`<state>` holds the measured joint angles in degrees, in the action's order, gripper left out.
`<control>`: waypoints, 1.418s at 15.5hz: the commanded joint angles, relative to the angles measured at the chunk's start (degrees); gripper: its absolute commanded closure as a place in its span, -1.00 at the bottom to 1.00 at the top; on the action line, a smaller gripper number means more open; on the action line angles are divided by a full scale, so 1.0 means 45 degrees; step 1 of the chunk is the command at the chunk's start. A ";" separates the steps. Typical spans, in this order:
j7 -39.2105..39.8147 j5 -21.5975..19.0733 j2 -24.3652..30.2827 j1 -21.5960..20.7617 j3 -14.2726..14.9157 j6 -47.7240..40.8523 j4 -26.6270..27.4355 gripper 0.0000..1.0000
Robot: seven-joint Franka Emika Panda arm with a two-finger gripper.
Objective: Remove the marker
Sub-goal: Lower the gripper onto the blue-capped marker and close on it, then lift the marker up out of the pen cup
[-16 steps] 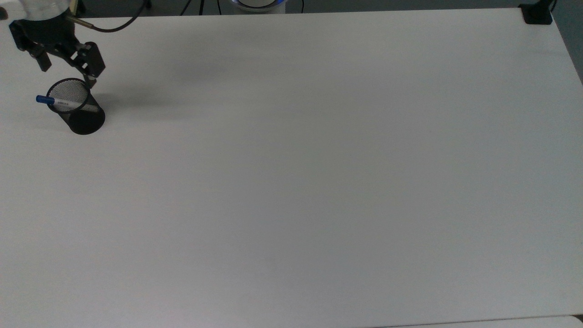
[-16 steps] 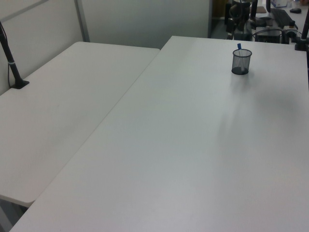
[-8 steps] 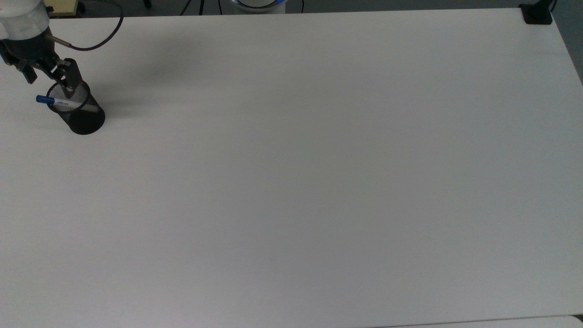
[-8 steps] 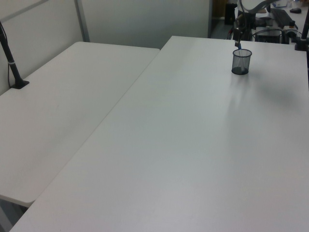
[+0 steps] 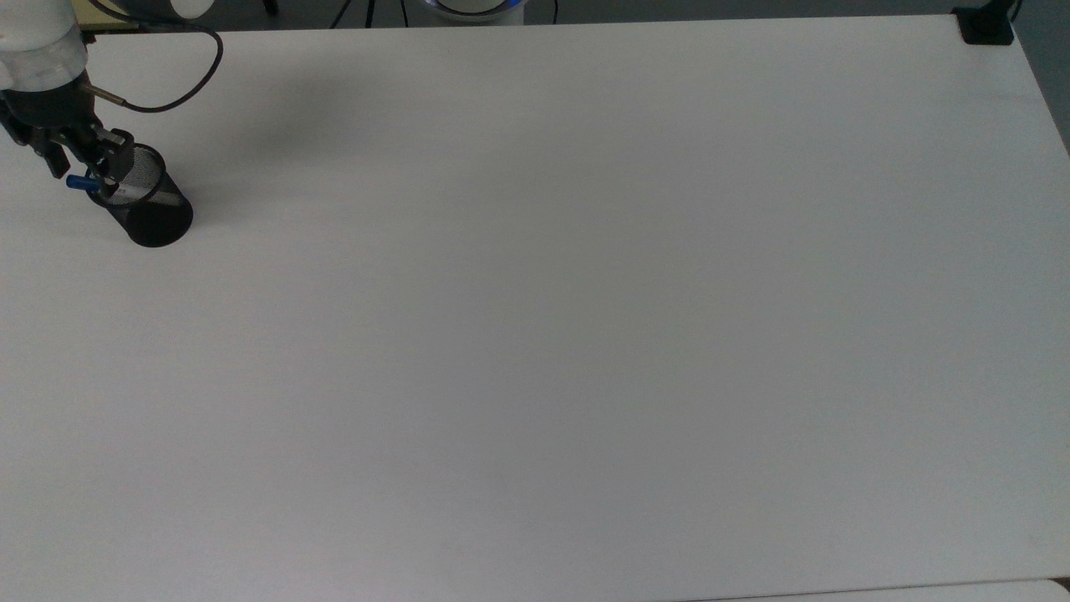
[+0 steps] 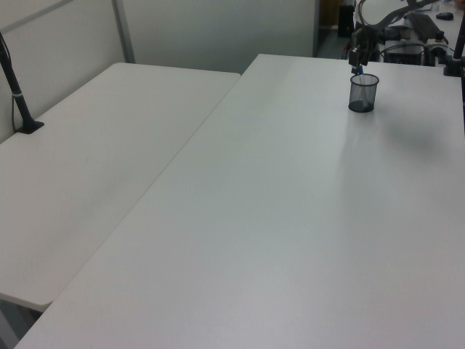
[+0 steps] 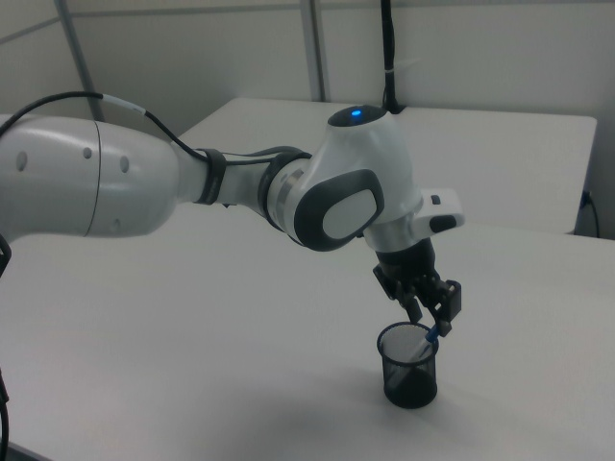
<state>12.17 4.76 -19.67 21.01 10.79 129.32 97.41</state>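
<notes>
Jaws of the gripper [image 5: 86, 170] closing around the blue cap of one white marker [image 5: 94, 184], leaning in one black mesh cup [image 5: 149, 211] near a bench [image 5: 552, 301] corner.

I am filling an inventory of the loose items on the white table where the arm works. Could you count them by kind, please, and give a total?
Marker: 1, blue cap leaning out over the cup's rim
Black mesh cup: 1, standing upright, the marker inside it
Total: 2
</notes>
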 commanded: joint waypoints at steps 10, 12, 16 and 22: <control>0.0421 -0.0081 0.0132 0.0000 0.0160 0.0656 0.0287 0.53; 0.0402 -0.0178 0.0308 0.0000 0.0160 0.0617 0.0267 0.59; 0.0285 -0.0276 0.0718 -0.0020 0.0141 0.0520 0.0228 0.67; 0.0245 -0.0783 0.1380 -0.0215 -0.0054 -0.0787 -0.0454 0.67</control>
<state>12.88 3.46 -16.50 21.07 10.68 129.95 96.40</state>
